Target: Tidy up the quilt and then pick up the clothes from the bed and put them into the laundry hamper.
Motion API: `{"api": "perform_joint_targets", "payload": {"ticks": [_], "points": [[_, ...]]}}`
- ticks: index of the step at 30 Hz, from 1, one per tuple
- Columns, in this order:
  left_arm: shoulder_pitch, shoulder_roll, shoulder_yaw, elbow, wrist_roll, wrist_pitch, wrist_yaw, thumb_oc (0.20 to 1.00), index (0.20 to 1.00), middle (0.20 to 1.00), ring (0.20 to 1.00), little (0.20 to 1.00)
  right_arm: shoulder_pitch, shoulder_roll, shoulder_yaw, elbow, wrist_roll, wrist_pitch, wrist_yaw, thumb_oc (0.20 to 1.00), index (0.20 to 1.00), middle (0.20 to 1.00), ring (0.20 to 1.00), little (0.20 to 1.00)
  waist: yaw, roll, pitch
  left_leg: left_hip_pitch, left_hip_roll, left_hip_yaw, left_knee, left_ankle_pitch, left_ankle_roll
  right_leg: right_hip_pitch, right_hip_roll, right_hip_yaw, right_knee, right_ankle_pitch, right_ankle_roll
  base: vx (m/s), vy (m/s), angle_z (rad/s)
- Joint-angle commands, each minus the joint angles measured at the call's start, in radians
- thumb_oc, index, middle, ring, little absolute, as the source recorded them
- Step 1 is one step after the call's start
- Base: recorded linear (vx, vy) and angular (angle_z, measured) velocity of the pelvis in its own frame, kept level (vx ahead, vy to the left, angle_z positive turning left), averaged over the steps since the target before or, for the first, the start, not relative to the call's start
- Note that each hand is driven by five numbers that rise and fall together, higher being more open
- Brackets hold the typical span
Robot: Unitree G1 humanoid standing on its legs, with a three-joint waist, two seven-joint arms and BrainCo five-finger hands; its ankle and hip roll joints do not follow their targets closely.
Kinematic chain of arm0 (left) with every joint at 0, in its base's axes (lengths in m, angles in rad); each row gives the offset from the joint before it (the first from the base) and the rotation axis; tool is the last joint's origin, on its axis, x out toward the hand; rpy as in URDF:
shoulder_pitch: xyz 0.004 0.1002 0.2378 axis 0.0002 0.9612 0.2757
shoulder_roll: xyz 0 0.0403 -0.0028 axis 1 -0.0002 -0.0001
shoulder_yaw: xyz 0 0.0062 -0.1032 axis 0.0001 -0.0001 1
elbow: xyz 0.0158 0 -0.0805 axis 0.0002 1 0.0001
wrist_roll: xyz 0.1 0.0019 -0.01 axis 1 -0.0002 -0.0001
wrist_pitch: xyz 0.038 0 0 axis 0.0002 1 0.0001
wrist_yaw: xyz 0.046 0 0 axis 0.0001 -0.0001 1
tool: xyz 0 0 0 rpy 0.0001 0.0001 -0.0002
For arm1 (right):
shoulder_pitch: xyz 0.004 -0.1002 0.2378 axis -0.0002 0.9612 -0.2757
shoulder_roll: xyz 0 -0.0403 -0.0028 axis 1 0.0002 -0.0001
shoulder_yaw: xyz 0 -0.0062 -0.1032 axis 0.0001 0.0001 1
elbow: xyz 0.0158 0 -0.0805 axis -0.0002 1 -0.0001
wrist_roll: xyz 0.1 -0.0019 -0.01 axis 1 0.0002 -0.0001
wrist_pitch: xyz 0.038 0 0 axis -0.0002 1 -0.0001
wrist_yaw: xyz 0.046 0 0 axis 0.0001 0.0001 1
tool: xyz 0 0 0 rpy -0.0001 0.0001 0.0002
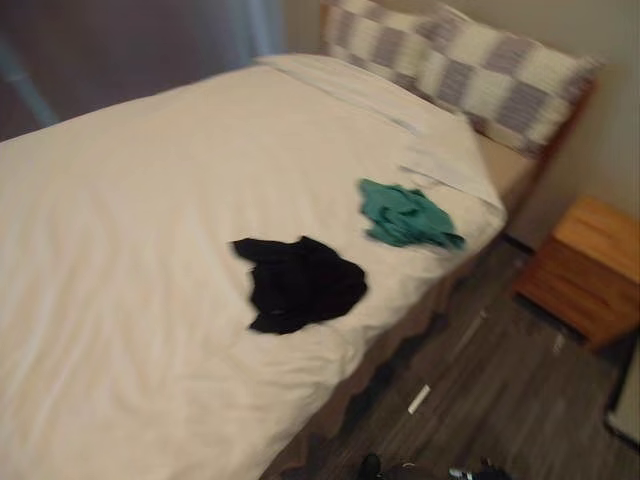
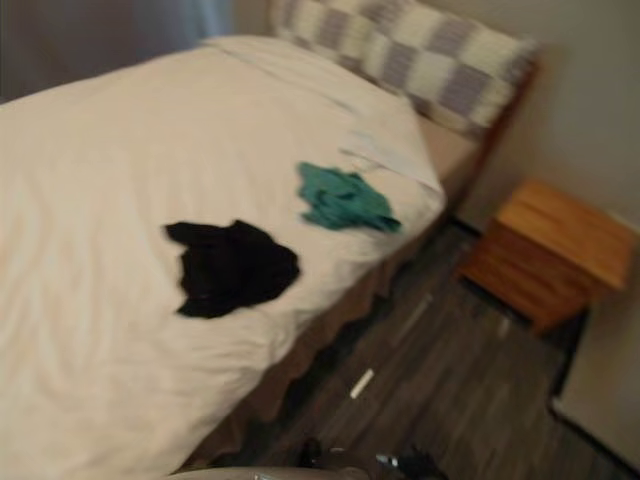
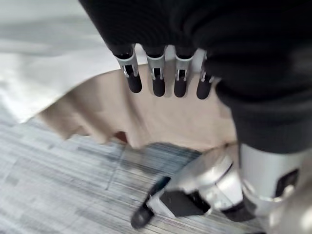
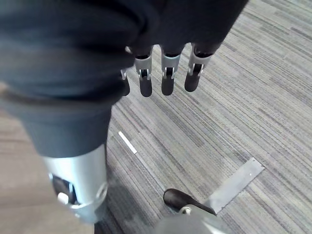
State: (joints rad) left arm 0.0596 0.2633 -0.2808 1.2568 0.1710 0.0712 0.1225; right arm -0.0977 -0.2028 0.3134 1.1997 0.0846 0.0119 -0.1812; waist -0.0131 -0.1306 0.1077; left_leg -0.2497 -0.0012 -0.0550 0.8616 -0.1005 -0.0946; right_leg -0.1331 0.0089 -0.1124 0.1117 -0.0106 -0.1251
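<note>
Hands (image 3: 165, 78) moving; nightstand (image 1: 590, 265) beside bed (image 1: 150, 250).

The bed (image 1: 520, 170) carries a white quilt (image 1: 150, 250), black garment (image 1: 300, 285), green garment (image 1: 405, 215) and checked pillows (image 1: 480, 75).

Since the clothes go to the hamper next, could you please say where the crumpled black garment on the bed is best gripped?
Pinch the bunched middle of the crumpled black garment from above, reaching in from the bed's floor-side edge. It lies flat on the white quilt, apart from the green garment, so only raised folds offer a hold.
</note>
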Motion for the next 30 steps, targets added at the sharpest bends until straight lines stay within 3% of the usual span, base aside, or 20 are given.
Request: {"api": "perform_joint_targets", "payload": {"ticks": [1, 2, 3, 7, 8, 9, 10, 11, 13, 16, 17, 18, 19, 20, 22, 23, 24, 25, 27, 30], "points": [[-0.236, -0.015, -0.001, -0.049, -0.043, -0.071, 0.097, 1.0, 1.0, 1.0, 1.0, 1.0, -0.021, -0.093, 0.044, -0.111, -0.14, -0.005, -0.02, 1.0, 1.0, 1.0, 1.0, 1.0, 0.08, 0.045, 0.153, 0.049, 0.015, -0.054, -0.538, 0.032, 0.026, 0.164, -0.043, 0.132, -0.17, -0.015, 0.242, 0.55, 0.376, -3.75], [-0.256, -0.022, 0.001, -0.057, -0.053, -0.076, 0.101, 1.0, 1.0, 1.0, 1.0, 1.0, -0.033, -0.1, 0.063, -0.144, -0.155, -0.013, -0.018, 1.0, 1.0, 1.0, 1.0, 1.0, 0.094, 0.06, 0.136, 0.069, 0.019, -0.096, -0.707, 0.094, 0.01, 0.179, -0.023, 0.196, -0.184, -0.017, 0.249, 0.58, 0.401, -3.58], [-0.261, -0.029, -0.009, -0.053, -0.041, -0.077, 0.099, 1.0, 1.0, 1.0, 1.0, 1.0, -0.029, -0.104, 0.065, -0.154, -0.161, -0.015, -0.011, 1.0, 1.0, 1.0, 1.0, 1.0, 0.085, 0.066, 0.13, 0.09, 0.035, -0.082, -0.75, 0.104, 0.011, 0.189, -0.017, 0.213, -0.181, -0.034, 0.249, 0.32, 0.232, -2.59], [-0.281, -0.026, -0.03, -0.061, -0.019, -0.071, 0.094, 1.0, 1.0, 1.0, 1.0, 1.0, 0.007, -0.099, 0.05, -0.172, -0.166, -0.019, -0.006, 1.0, 1.0, 1.0, 1.0, 1.0, 0.057, 0.054, 0.114, 0.136, 0.031, -0.043, -0.774, 0.096, 0.033, 0.181, -0.017, 0.252, -0.077, -0.076, 0.244, 0.21, 0.222, -1.34], [-0.291, -0.02, -0.035, -0.069, -0.018, -0.071, 0.09, 1.0, 1.0, 1.0, 1.0, 1.0, 0.013, -0.096, 0.047, -0.171, -0.169, -0.019, -0.004, 1.0, 1.0, 1.0, 1.0, 1.0, 0.056, 0.047, 0.119, 0.152, 0.026, -0.019, -0.777, 0.084, 0.046, 0.148, -0.011, 0.252, 0.028, -0.088, 0.261, 0.17, 0.216, -1.26], [-0.313, -0.018, -0.04, -0.081, -0.016, -0.069, 0.09, 1.0, 1.0, 1.0, 1.0, 1.0, 0.012, -0.09, 0.036, -0.163, -0.163, -0.016, -0.006, 1.0, 1.0, 1.0, 1.0, 1.0, 0.044, 0.045, 0.132, 0.169, 0.028, 0.01, -0.781, 0.074, 0.054, 0.093, -0.014, 0.236, 0.132, -0.072, 0.31, 0.21, 0.287, -1.09], [-0.335, -0.007, -0.055, -0.131, -0.024, -0.067, 0.098, 1.0, 1.0, 1.0, 1.0, 1.0, 0.009, -0.088, 0.004, -0.144, -0.153, -0.004, -0.013, 1.0, 1.0, 1.0, 1.0, 1.0, 0.011, 0.055, 0.163, 0.222, 0.036, 0.052, -0.8, 0.061, 0.066, -0.014, -0.053, 0.178, 0.323, 0.027, 0.375, 0.2, 0.283, -0.87], [-0.344, -0.004, -0.064, -0.145, -0.029, -0.071, 0.101, 1.0, 1.0, 1.0, 1.0, 1.0, 0.014, -0.083, -0.013, -0.134, -0.14, -0.003, -0.021, 1.0, 1.0, 1.0, 1.0, 1.0, -0.002, 0.068, 0.173, 0.243, 0.048, 0.052, -0.815, 0.062, 0.067, -0.065, -0.048, 0.155, 0.38, 0.06, 0.377, 0.15, 0.21, -0.49], [-0.355, -0.002, -0.076, -0.16, -0.036, -0.079, 0.101, 1.0, 1.0, 1.0, 1.0, 1.0, 0.026, -0.08, -0.04, -0.115, -0.115, -0.008, -0.033, 1.0, 1.0, 1.0, 1.0, 1.0, -0.021, 0.076, 0.181, 0.263, 0.043, 0.037, -0.826, 0.055, 0.07, -0.102, -0.036, 0.138, 0.389, 0.041, 0.357, 0.18, 0.108, -0.17], [-0.366, -0.007, -0.102, -0.159, -0.026, -0.088, 0.09, 1.0, 1.0, 1.0, 1.0, 1.0, 0.07, -0.066, -0.076, -0.075, -0.054, -0.016, -0.041, 1.0, 1.0, 1.0, 1.0, 1.0, -0.07, 0.069, 0.173, 0.326, -0.002, -0.018, -0.882, 0.026, 0.077, -0.13, 0.048, 0.142, 0.207, 0.003, 0.314, 0.47, 0.046, 0.92], [-0.37, -0.003, -0.099, -0.116, -0.007, -0.086, 0.074, 1.0, 1.0, 1.0, 1.0, 1.0, 0.082, -0.062, -0.093, -0.057, -0.032, -0.017, -0.044, 1.0, 1.0, 1.0, 1.0, 1.0, -0.101, 0.068, 0.161, 0.398, -0.013, -0.04, -0.923, -0.016, 0.066, -0.158, 0.02, 0.051, 0.022, 0.047, 0.301, 0.51, -0.022, 1.57], [-0.37, -0.003, -0.099, -0.116, -0.007, -0.086, 0.074, 1.0, 1.0, 1.0, 1.0, 1.0, 0.082, -0.063, -0.093, -0.057, -0.032, -0.017, -0.044, 1.0, 1.0, 1.0, 1.0, 1.0, -0.102, 0.069, 0.162, 0.399, -0.012, -0.041, -0.923, -0.016, 0.066, -0.156, 0.02, 0.049, 0.021, 0.047, 0.3, 0.73, -0.067, 1.44], [-0.348, 0.016, -0.106, -0.06, 0.065, -0.077, 0.051, 1.0, 1.0, 1.0, 1.0, 1.0, 0.089, -0.066, -0.097, -0.039, -0.036, -0.014, -0.038, 1.0, 1.0, 1.0, 1.0, 1.0, -0.111, 0.071, 0.141, 0.449, -0.019, -0.028, -0.883, -0.093, 0.053, -0.146, -0.024, -0.053, -0.063, 0.056, 0.289, 0.38, -0.05, 1.0], [-0.347, 0.016, -0.105, -0.059, 0.066, -0.077, 0.051, 1.0, 1.0, 1.0, 1.0, 1.0, 0.09, -0.067, -0.097, -0.039, -0.036, -0.014, -0.038, 1.0, 1.0, 1.0, 1.0, 1.0, -0.114, 0.075, 0.143, 0.45, -0.015, -0.031, -0.878, -0.099, 0.052, -0.139, -0.021, -0.058, -0.066, 0.055, 0.289, 0.67, -0.011, 0.96], [-0.276, 0.016, -0.065, -0.028, 0.068, -0.07, 0.049, 1.0, 1.0, 1.0, 1.0, 1.0, 0.091, -0.081, -0.101, -0.024, -0.036, -0.013, -0.026, 1.0, 1.0, 1.0, 1.0, 1.0, -0.108, 0.098, 0.14, 0.371, -0.008, 0.014, -0.528, 0.032, -0.029, -0.049, -0.005, -0.029, -0.059, 0.068, 0.236, 0.46, -0.015, 0.63], [-0.262, 0.027, -0.041, -0.038, 0.038, -0.066, 0.061, 1.0, 1.0, 1.0, 1.0, 1.0, 0.075, -0.093, -0.105, -0.03, -0.023, -0.013, -0.042, 1.0, 1.0, 1.0, 1.0, 1.0, -0.081, 0.057, 0.168, 0.203, -0.031, 0.017, -0.237, 0.107, -0.036, -0.004, -0.047, -0.013, -0.084, 0.067, 0.212, 0.22, -0.086, 0.21], [-0.262, 0.028, -0.041, -0.039, 0.038, -0.065, 0.061, 1.0, 1.0, 1.0, 1.0, 1.0, 0.075, -0.093, -0.105, -0.03, -0.023, -0.013, -0.042, 1.0, 1.0, 1.0, 1.0, 1.0, -0.08, 0.061, 0.169, 0.195, -0.026, 0.017, -0.223, 0.099, -0.036, -0.006, -0.042, -0.013, -0.083, 0.067, 0.211, 0.35, -0.061, -0.11], [-0.253, 0.03, -0.019, -0.042, -0.003, -0.07, 0.075, 1.0, 1.0, 1.0, 1.0, 1.0, 0.051, -0.097, -0.1, -0.036, -0.019, -0.012, -0.045, 1.0, 1.0, 1.0, 1.0, 1.0, -0.041, 0.046, 0.185, 0.074, -0.007, 0.041, -0.158, 0.058, -0.003, 0.054, -0.053, 0.023, -0.11, 0.048, 0.209, 0.3, 0.053, -0.25], [-0.248, 0.029, -0.011, -0.041, -0.011, -0.071, 0.078, 1.0, 1.0, 1.0, 1.0, 1.0, 0.045, -0.097, -0.094, -0.038, -0.026, -0.01, -0.044, 1.0, 1.0, 1.0, 1.0, 1.0, -0.024, 0.043, 0.181, 0.053, 0.004, 0.054, -0.218, 0.055, 0.006, 0.072, -0.063, 0.035, -0.121, 0.04, 0.215, 0.27, 0.079, -0.64], [-0.223, 0.015, 0.011, -0.039, -0.025, -0.076, 0.084, 1.0, 1.0, 1.0, 1.0, 1.0, 0.032, -0.104, -0.079, -0.059, -0.047, -0.015, -0.043, 1.0, 1.0, 1.0, 1.0, 1.0, 0.01, 0.075, 0.152, 0.085, 0.036, 0.079, -0.582, 0.047, 0.017, 0.11, -0.059, 0.053, -0.15, 0.021, 0.238, 0.35, 0.227, -0.56]]}}
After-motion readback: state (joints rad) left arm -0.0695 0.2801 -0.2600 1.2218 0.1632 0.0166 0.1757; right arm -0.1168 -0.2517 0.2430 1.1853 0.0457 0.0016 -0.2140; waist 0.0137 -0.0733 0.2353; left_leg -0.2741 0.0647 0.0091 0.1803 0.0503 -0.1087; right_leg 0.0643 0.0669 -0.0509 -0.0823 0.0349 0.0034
